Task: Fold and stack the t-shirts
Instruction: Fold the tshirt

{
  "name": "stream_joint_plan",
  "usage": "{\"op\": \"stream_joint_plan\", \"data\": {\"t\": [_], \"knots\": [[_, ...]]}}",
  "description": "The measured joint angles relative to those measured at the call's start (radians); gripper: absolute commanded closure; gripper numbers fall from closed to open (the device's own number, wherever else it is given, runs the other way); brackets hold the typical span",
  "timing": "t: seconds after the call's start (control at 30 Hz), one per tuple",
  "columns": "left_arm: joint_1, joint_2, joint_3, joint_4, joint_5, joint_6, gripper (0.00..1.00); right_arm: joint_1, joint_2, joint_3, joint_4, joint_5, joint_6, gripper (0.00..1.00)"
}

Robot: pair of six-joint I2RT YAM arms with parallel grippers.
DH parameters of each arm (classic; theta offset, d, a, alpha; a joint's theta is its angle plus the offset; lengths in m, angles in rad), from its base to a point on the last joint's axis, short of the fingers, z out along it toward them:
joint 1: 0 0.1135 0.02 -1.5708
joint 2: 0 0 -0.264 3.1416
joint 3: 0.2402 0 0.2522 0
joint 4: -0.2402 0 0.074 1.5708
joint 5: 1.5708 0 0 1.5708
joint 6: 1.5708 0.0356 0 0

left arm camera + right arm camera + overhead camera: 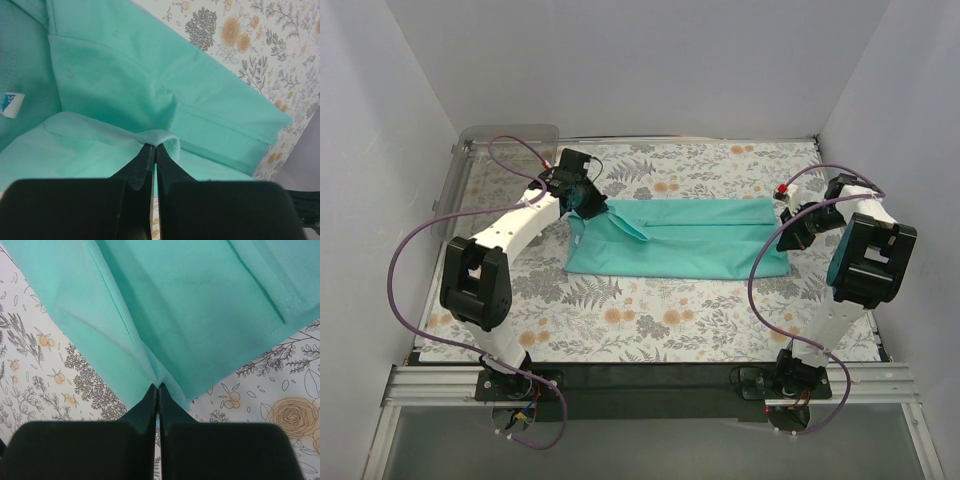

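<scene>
Floral-printed counter point(670, 320), enclosed by white walls point(650, 70). Item: one teal t-shirt point(690, 238), folded into a long band, lying flat across the counter's middle, left to right. At its left end, left tool point(584, 204), pressed together, pinching a cloth fold. At its right edge, right tool point(790, 234), pressed together, pinching the cloth.

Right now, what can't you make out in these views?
- Top view: left gripper and right gripper tips, hidden by their own wrists.
- Left wrist view: label print, too small, cut by the left edge.
- Both wrist views: most of the t-shirt, beyond the frame.
</scene>
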State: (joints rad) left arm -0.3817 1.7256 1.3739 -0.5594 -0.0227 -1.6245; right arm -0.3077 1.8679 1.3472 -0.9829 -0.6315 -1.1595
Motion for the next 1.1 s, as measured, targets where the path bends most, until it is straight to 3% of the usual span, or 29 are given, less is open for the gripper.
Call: {"op": "stream_joint_plan", "data": {"t": [0.7,0.87,0.97,1.0,1.03,1.1], "knots": [[0.014,0.058,0.027,0.000,0.000,0.010,1.00,0.005,0.069,0.066,0.034,-0.007,0.066,0.99],[0.018,0.078,0.035,-0.003,0.001,0.009,1.00,0.008,0.070,0.072,0.044,-0.007,0.082,0.91],[0.019,0.096,0.058,-0.004,0.005,0.010,0.88,0.008,0.070,0.072,0.058,-0.007,0.119,0.75],[0.020,0.103,0.068,-0.005,0.006,0.011,0.81,0.008,0.069,0.072,0.072,-0.007,0.136,0.70],[0.020,0.109,0.078,-0.005,0.008,0.013,0.66,0.008,0.065,0.070,0.096,-0.006,0.164,0.62],[0.020,0.120,0.103,-0.008,0.008,0.014,0.56,0.008,0.044,0.051,0.163,0.003,0.229,0.58]]}}
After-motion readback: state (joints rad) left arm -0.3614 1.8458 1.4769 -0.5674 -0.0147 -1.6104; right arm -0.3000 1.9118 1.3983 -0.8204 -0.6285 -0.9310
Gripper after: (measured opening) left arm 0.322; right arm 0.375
